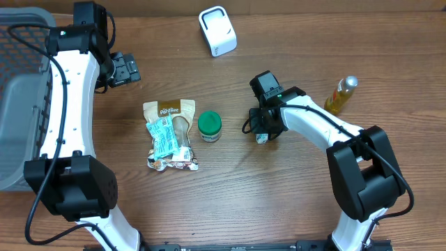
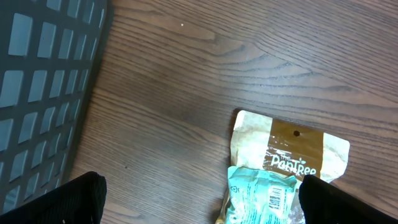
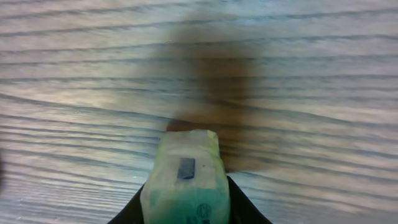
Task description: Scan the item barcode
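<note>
Two claws were to be seen over the wooden table [image 1: 230, 202], and the action was all on one side. The right claw [image 1: 263, 134] was found pressed in on a small pale-green item [image 3: 186, 177], the pack pinched between its dark fingers [image 3: 245, 213]. A firm pinch it was, as seen from the right wrist, with a small dark square showing on the pack's upper face. Whether that mark was a barcode could not be told.

In the overhead view the held item was placed just right of the table's centre, either low over the wood or on it; which could not be told. The white scanner [image 1: 217, 31] was seen well apart, at about 11 o'clock from the right claw, near the far edge. A yellow bottle [image 1: 341, 95] was laid at 2 o'clock from that claw, and a green-lidded jar [image 1: 209, 126] stood near it at 9 o'clock. Just beyond the jar, again at 9 o'clock, a snack pouch [image 1: 171, 109] was spread flat, with a teal packet [image 1: 162, 136] laid on top of it.

And the left claw [image 1: 124, 70]? It was spread wide with nothing held, hung at 11 o'clock from the pouch, and its fingertips [image 2: 81, 199] were caught at the bottom corners of the left wrist view. A grey basket [image 1: 24, 104] was set at the table's 9 o'clock edge.
</note>
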